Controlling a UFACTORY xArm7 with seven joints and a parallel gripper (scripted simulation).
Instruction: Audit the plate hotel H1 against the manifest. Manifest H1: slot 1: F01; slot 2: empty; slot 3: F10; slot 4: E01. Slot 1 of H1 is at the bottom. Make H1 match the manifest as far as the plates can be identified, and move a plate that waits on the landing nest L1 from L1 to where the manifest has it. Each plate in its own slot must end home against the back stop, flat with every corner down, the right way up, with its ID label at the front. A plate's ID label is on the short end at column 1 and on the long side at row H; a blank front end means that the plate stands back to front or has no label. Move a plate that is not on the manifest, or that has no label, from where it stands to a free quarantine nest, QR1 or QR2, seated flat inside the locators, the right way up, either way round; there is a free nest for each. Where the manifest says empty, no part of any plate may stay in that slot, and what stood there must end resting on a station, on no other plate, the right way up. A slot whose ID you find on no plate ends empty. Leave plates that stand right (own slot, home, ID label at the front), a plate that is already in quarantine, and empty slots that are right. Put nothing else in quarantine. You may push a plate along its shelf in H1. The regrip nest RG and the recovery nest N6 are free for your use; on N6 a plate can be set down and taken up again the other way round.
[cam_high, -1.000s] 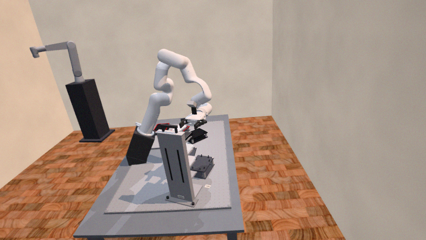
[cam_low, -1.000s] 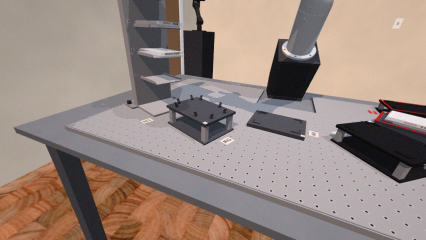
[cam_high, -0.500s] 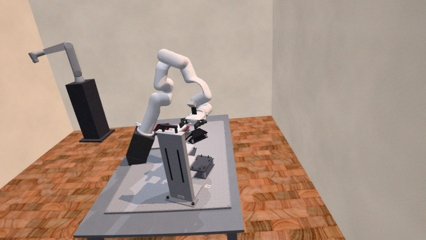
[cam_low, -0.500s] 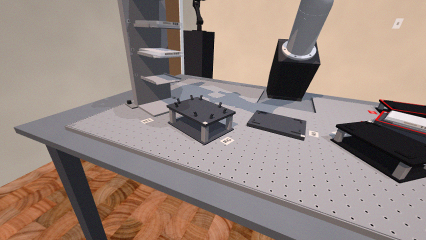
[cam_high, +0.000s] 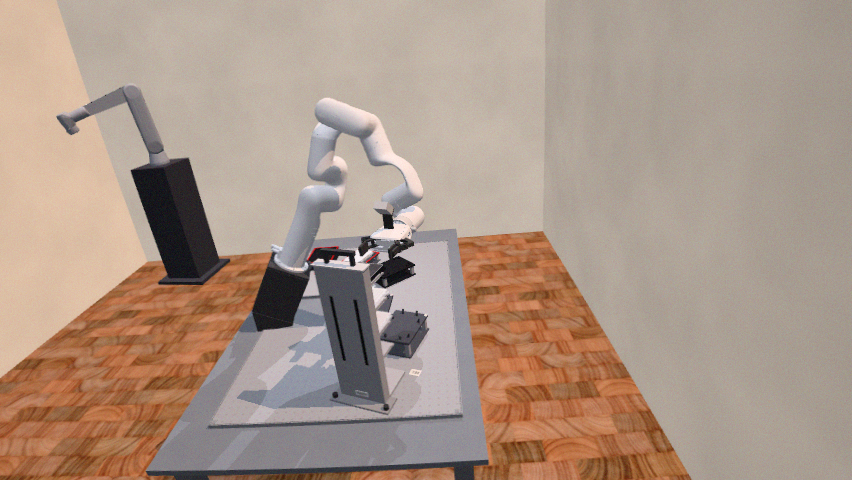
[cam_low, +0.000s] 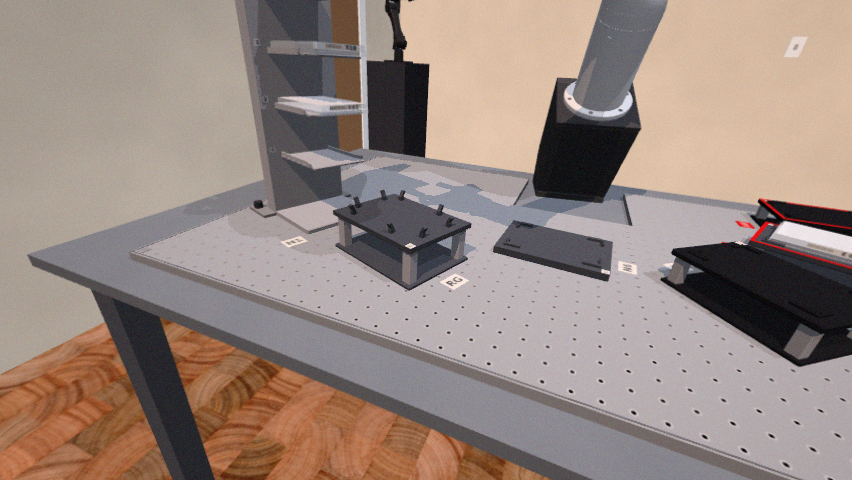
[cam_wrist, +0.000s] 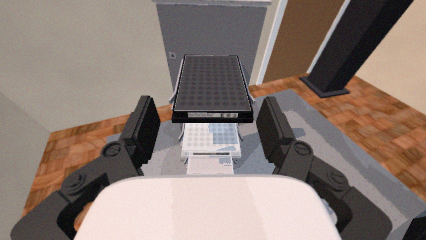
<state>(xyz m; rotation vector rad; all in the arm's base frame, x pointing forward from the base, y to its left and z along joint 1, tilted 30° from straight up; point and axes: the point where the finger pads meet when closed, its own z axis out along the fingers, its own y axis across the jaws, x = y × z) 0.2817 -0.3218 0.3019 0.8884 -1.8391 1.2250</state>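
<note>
From the top view, the white arm (cam_high: 357, 149) reached over the far end of the grey table (cam_high: 465, 333), its claw (cam_high: 384, 243) hanging above the black stands there, behind the tall grey plate tower (cam_high: 351, 321). In the side view, the tower (cam_low: 262, 119) carried two white plates (cam_low: 318, 105) on separate shelves, with a bare shelf below them; the raised pin stand marked RG (cam_low: 402, 229) and a flat dark pad (cam_low: 554, 247) lay well apart on the drilled board. From the wrist view, the claw (cam_wrist: 210, 132) stood fully open and held nothing, facing the tower, with a black plate (cam_wrist: 211, 85) on the top shelf between the line of its fingers and white plates (cam_wrist: 210, 137) lower down
</note>
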